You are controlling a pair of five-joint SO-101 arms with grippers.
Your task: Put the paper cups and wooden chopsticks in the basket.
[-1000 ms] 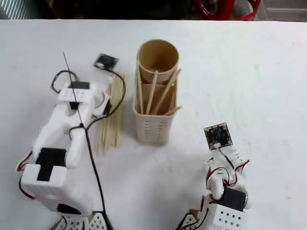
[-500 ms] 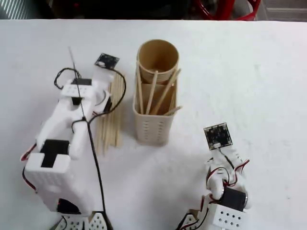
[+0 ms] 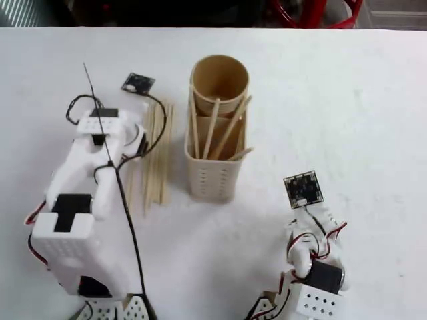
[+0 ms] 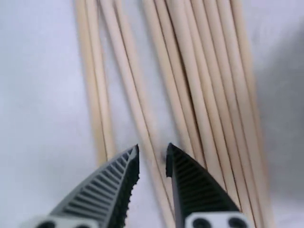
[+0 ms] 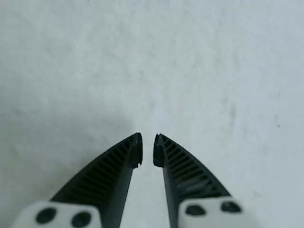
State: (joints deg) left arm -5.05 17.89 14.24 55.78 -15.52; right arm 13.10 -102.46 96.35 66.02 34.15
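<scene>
Left wrist view: the left gripper (image 4: pixel 152 154) hangs directly over the loose chopsticks (image 4: pixel 190 95), which lie flat on the table (image 4: pixel 42 85) beneath and ahead of its tips. The jaws stand a narrow gap apart and hold nothing. One stick runs under that gap, with more sticks lying close on either side.

Handling, as judged: the sticks are thin, light, stiff and smooth. They are likely to roll or slip out of a shallow pinch, and a hold near one end would let a stick swing. Grip near mid-length, across the stick. Because the sticks lie touching or just beside each other, the jaws may catch a neighbour or push it aside.

High view: the basket (image 3: pixel 212 179) stands beside the left gripper, on the far side of the loose bundle (image 3: pixel 157 160) from it. It holds a paper cup (image 3: pixel 220 80) and several leaning chopsticks (image 3: pixel 230 130). These lean across the opening and may obstruct an insertion, so the free gap between them is the likely entry.

The right gripper (image 5: pixel 147 149) hangs over bare table, well apart from the basket. Its jaws stand almost together with a slit between the tips and hold nothing.
</scene>
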